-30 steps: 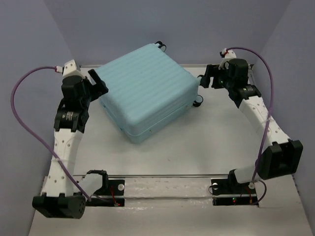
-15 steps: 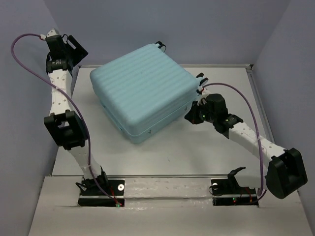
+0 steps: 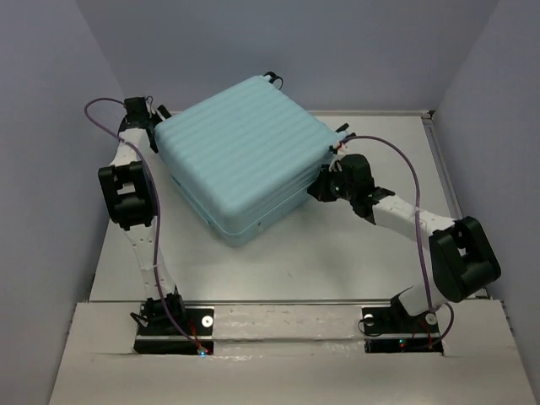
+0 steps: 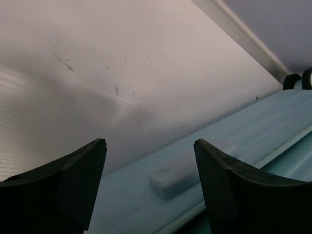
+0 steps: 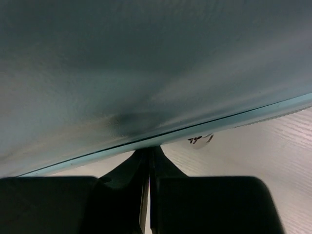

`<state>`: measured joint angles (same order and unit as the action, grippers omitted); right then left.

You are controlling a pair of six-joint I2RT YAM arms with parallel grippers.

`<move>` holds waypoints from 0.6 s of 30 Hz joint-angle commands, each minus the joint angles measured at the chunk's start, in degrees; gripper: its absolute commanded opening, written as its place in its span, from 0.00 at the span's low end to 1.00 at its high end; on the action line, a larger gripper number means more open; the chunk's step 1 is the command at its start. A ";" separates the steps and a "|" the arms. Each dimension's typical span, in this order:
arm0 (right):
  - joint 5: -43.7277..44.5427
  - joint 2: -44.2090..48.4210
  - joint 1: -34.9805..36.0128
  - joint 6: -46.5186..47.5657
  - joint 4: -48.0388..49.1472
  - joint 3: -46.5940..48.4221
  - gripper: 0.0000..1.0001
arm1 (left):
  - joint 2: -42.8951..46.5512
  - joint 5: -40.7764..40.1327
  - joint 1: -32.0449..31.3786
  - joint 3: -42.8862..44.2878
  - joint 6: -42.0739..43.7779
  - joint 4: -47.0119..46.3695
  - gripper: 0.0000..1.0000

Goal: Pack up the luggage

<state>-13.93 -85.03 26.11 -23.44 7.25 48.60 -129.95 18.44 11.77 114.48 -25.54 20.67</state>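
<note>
Aqua luggage (image 3: 240, 156) lies closed and flat in the middle of the surface (image 3: 337, 253). At its side seam sit the right fingers (image 3: 319, 187), pressed together; the left fingers (image 3: 154, 118) stand spread by the far-left corner, gripping nothing. Opening likely comes first: brace on the left and work the seam slowly so the luggage does not slide

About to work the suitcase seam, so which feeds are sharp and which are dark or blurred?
Top external: sharp, evenly lit, the luggage throws only a soft shadow on the table. Left wrist: usable, though the open left gripper is dark and soft-edged. Right wrist: too close, the shell is dim and blurred, the shut right gripper a black silhouette below the seam.
</note>
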 commanded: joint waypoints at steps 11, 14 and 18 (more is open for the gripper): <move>-12.96 -14.46 -6.33 1.29 3.42 25.40 0.11 | 28.24 0.29 -0.70 -56.98 -11.72 -30.50 0.82; -10.86 -10.35 -6.86 4.89 2.08 21.28 0.35 | 33.17 0.28 0.01 -62.60 -13.30 -32.44 0.81; -10.85 -6.82 -7.39 7.35 -8.90 19.18 0.50 | 37.75 -1.12 0.71 -61.49 -12.79 -29.56 0.83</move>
<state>-18.13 -98.80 16.38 -17.96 -0.67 68.25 -96.44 11.44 15.16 54.11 -40.49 -15.62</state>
